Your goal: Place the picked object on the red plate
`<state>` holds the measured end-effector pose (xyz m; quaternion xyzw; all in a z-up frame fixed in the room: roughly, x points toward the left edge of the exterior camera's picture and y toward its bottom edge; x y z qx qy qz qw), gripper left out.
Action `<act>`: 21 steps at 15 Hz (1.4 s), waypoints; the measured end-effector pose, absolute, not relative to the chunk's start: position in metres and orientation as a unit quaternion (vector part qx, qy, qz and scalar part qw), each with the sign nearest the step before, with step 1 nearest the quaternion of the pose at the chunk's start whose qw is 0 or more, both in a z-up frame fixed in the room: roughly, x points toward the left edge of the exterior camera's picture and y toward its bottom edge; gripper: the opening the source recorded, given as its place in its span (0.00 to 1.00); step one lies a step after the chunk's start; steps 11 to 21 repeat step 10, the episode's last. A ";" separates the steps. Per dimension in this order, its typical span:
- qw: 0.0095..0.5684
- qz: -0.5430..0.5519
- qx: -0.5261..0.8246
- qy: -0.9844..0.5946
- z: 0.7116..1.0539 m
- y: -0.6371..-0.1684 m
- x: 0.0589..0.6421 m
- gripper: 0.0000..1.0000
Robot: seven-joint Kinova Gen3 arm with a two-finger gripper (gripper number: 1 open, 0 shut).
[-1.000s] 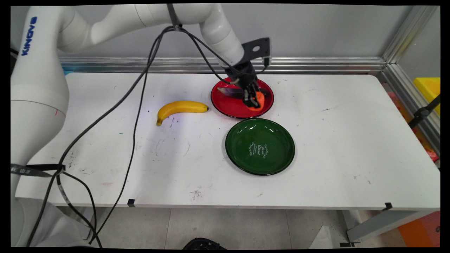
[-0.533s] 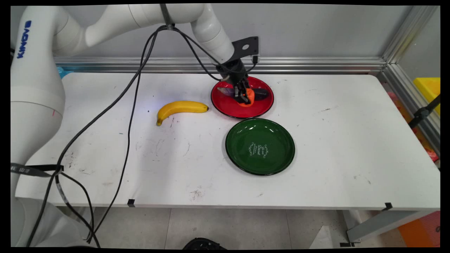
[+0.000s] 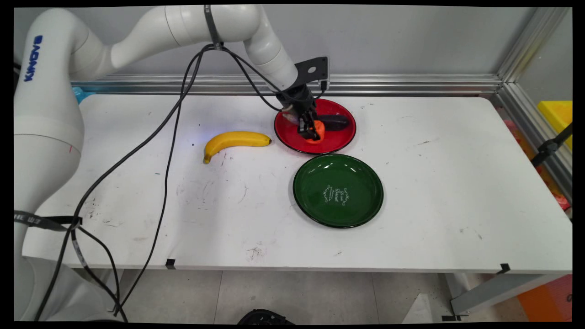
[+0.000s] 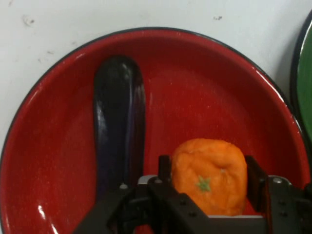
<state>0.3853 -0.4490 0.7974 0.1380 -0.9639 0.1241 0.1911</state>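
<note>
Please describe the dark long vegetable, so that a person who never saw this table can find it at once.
Look at the red plate at the table's far side, behind the green plate. On it lies a dark purple eggplant, long and glossy. Its only neighbour on that plate is a round orange, held in the tool.

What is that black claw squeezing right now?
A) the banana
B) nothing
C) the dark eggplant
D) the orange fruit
D: the gripper has a finger on each side of the orange fruit over the red plate; the eggplant lies beside it.
</note>
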 end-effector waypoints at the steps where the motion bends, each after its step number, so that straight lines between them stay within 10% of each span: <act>1: 0.192 0.123 0.139 -0.964 0.794 -0.449 0.386 0.00; 6: 0.196 0.120 0.139 -0.963 0.786 -0.451 0.388 0.00; 7: 0.198 0.120 0.139 -0.963 0.785 -0.451 0.389 1.00; 21: 0.200 0.122 0.141 -0.962 0.785 -0.454 0.388 1.00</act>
